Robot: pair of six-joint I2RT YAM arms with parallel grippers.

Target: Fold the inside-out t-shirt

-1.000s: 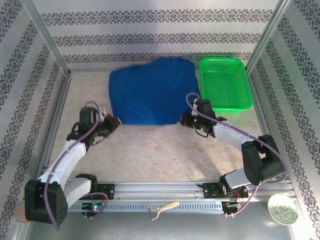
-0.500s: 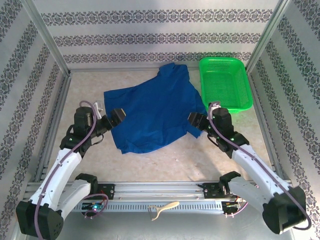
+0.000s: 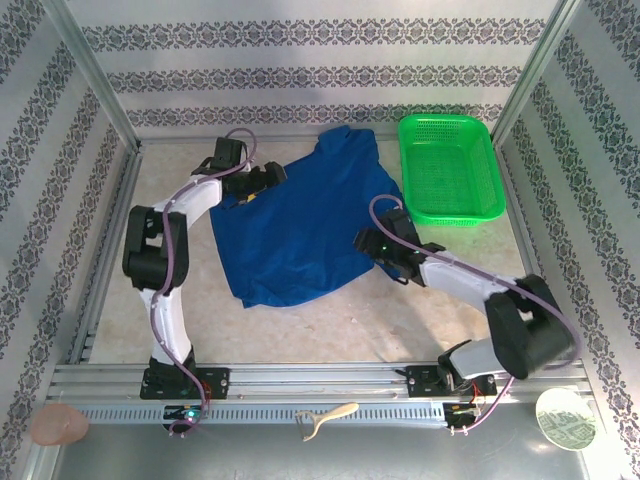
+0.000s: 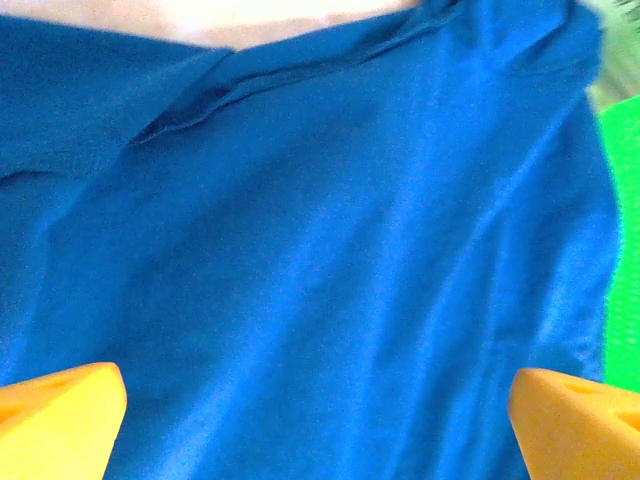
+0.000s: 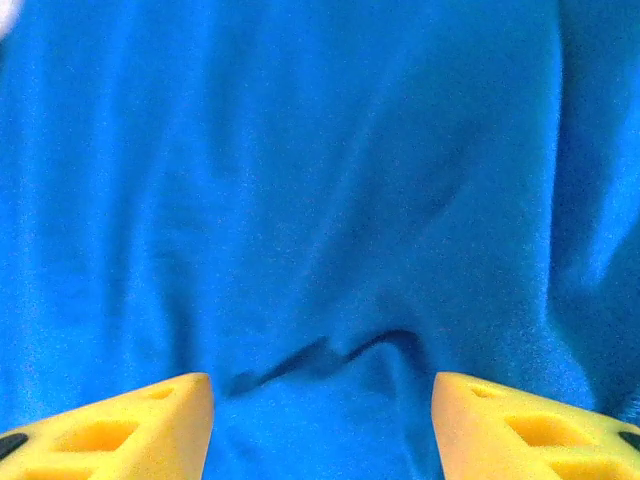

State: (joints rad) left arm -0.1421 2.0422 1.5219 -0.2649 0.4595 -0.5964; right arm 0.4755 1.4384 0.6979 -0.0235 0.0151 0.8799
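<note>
Landmark: the green basket, at the far right of the table.
T-shirt: the inside-out t-shirt lies on the table just left of the basket, plain blue face up with no lettering in sight. Its far right corner is right at the basket's left rim; I cannot tell whether they touch.
Lay of the cloth: skewed and rumpled, not squared. A seam runs across the far part in the left wrist view.
Left gripper: the left gripper hangs over the shirt's far edge, on the side away from the basket. Its jaws are spread wide and nothing is between them.
Right gripper: the right gripper sits low over the shirt's right edge, nearer than the basket's near rim. Its jaws are parted and released, and a small pucker of cloth lies between them.
Stage: probably just before a grasp; no fold is made yet.
Risk, layers: a shallow pinch may catch only the top layer, so the shirt would open instead of folding.
Risk, bunching: closing on the pucker would likely drag a wrinkle into the fold.
Risk, skew: uneven pulls on this crooked cloth could give a lopsided fold.
Risk, basket: a sweep to the right could snag the corner on the rim.
</note>
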